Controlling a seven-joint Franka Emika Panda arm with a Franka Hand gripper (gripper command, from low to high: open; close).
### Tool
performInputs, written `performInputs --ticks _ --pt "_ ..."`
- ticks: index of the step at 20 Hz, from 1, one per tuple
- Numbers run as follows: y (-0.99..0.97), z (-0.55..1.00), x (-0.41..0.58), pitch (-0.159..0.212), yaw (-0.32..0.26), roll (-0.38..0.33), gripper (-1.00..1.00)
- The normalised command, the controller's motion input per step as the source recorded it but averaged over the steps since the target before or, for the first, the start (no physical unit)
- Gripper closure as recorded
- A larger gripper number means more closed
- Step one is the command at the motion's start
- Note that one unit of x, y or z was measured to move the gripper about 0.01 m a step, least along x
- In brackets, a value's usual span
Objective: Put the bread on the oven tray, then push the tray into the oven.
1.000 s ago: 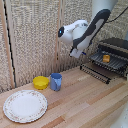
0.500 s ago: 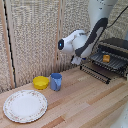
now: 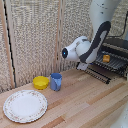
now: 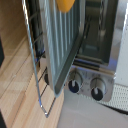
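The orange-tan bread [image 3: 106,58] lies on the oven pan [image 3: 114,63], a solid tray with a ribbed bottom that sticks out of the open front of the dark oven [image 3: 120,46] at the exterior view's right. The drop-down door [image 3: 97,73] hangs open below it. My clamp [image 3: 83,65] is a white block at the end of the arm, just off the door's outer edge and apart from the bread. The wrist view shows the bread [image 4: 65,4] on the ribbed pan [image 4: 59,45], with the dark fingertips just showing at the view's left edge.
A blue cup [image 3: 56,81] and a yellow bowl [image 3: 41,82] stand on the wooden table, with a patterned plate [image 3: 25,106] nearer the front. The oven's two knobs [image 4: 75,86] show in the wrist view. A woven screen stands behind.
My arm has come down and slightly towards the exterior view's right, nearer the oven. The bread and pan have not moved.
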Motion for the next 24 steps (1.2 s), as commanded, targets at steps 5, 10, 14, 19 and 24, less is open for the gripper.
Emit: performInputs --ticks 5,10,14,19,24 --pt "-0.6 -0.17 -0.027 0.013 0.194 -0.063 -1.0" --pt "-0.51 -0.03 0.075 0.052 0.241 0.016 -1.0" --pt "-0.4 0.0 0.008 0.076 0.257 0.047 1.0" --pt "-0.21 0.02 -0.007 0.039 0.172 0.043 1.0" --pt "-0.07 0.04 -0.033 0.001 0.096 0.015 1.0"
